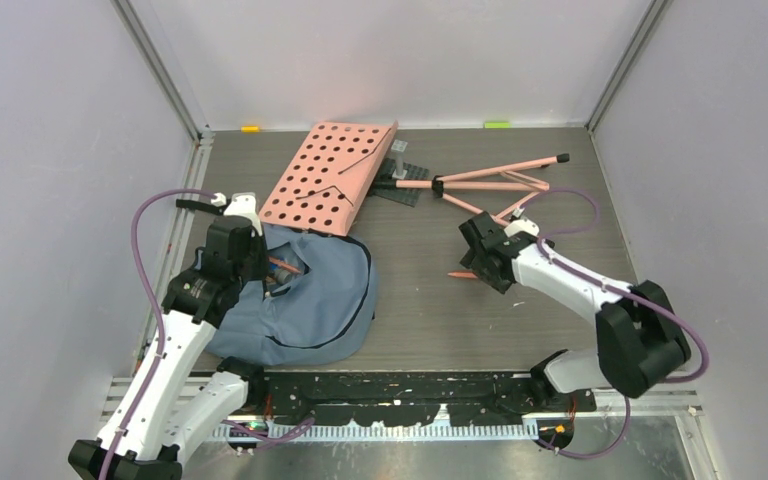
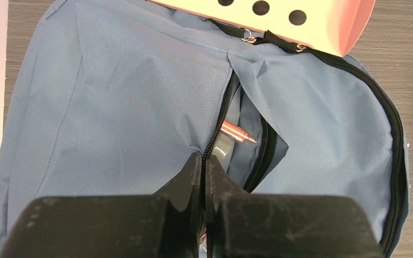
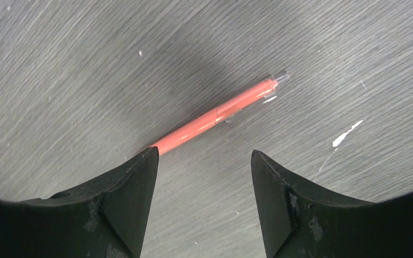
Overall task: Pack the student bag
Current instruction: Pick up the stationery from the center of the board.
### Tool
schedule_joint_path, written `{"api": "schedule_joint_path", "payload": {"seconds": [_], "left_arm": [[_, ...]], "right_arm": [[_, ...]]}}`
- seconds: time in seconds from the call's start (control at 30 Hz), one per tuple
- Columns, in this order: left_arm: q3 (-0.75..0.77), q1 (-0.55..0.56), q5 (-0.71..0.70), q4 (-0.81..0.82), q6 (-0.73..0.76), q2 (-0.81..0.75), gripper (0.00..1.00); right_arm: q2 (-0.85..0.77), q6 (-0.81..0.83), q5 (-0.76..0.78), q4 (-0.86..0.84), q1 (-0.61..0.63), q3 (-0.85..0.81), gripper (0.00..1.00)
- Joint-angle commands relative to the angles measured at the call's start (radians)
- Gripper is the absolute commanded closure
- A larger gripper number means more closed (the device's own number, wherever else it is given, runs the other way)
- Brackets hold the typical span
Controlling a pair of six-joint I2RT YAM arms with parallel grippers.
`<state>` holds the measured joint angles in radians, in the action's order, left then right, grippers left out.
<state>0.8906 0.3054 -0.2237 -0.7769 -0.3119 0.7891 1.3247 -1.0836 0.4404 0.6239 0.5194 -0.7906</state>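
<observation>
The student bag (image 1: 325, 300) lies flat at the near left, blue-grey with black zipper trim, its zipper partly open. My left gripper (image 1: 263, 272) is shut on the zipper edge of the bag (image 2: 140, 102), fingertips (image 2: 193, 164) pinched on the black zip. Inside the opening lies an orange pen (image 2: 239, 132). A second orange pen (image 1: 460, 273) lies on the table right of the bag. My right gripper (image 1: 474, 264) hovers over it, open and empty (image 3: 204, 156). That pen (image 3: 215, 115) lies slanted just beyond the left fingertip.
A pink perforated board (image 1: 330, 175) leans on the bag's far edge, seen also in the left wrist view (image 2: 279, 21). A pink folding stand (image 1: 500, 180) on a dark plate lies at the back. Walls enclose the table on three sides.
</observation>
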Motion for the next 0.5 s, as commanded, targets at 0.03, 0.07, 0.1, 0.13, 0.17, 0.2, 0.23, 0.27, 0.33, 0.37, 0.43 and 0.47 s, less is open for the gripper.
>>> {"api": "schedule_joint_path", "payload": {"seconds": [0.03, 0.07, 0.1, 0.13, 0.17, 0.2, 0.23, 0.27, 0.33, 0.37, 0.43, 0.47], "left_arm": [[0.011, 0.003, 0.041, 0.074, -0.010, -0.025, 1.00], [0.011, 0.003, 0.043, 0.074, -0.010, -0.025, 1.00], [0.011, 0.003, 0.043, 0.074, -0.010, -0.025, 1.00], [0.010, 0.003, 0.043, 0.074, -0.009, -0.025, 1.00], [0.010, 0.003, 0.041, 0.074, -0.009, -0.025, 1.00], [0.010, 0.003, 0.041, 0.074, -0.009, -0.025, 1.00], [0.010, 0.003, 0.040, 0.074, -0.009, -0.026, 1.00], [0.010, 0.003, 0.039, 0.074, -0.009, -0.027, 1.00], [0.010, 0.003, 0.037, 0.075, -0.008, -0.028, 1.00], [0.010, 0.003, 0.037, 0.075, -0.007, -0.028, 1.00], [0.010, 0.003, 0.036, 0.074, -0.007, -0.029, 1.00], [0.010, 0.003, 0.035, 0.075, -0.007, -0.028, 1.00]], "right_arm": [[0.109, -0.161, 0.114, 0.052, -0.011, -0.095, 0.31], [0.119, -0.169, 0.116, 0.046, -0.012, -0.098, 0.31], [0.137, -0.171, 0.117, 0.040, -0.015, -0.101, 0.31], [0.145, -0.177, 0.115, 0.031, -0.016, -0.103, 0.31], [0.159, -0.179, 0.113, 0.030, -0.017, -0.107, 0.32], [0.166, -0.181, 0.112, 0.029, -0.017, -0.109, 0.32], [0.180, -0.182, 0.112, 0.029, -0.018, -0.111, 0.33], [0.185, -0.182, 0.110, 0.028, -0.018, -0.111, 0.33], [0.198, -0.182, 0.104, 0.028, -0.018, -0.109, 0.34], [0.207, -0.182, 0.099, 0.027, -0.018, -0.107, 0.35], [0.216, -0.180, 0.086, 0.021, -0.018, -0.103, 0.36], [0.221, -0.176, 0.074, 0.018, -0.018, -0.102, 0.37]]}}
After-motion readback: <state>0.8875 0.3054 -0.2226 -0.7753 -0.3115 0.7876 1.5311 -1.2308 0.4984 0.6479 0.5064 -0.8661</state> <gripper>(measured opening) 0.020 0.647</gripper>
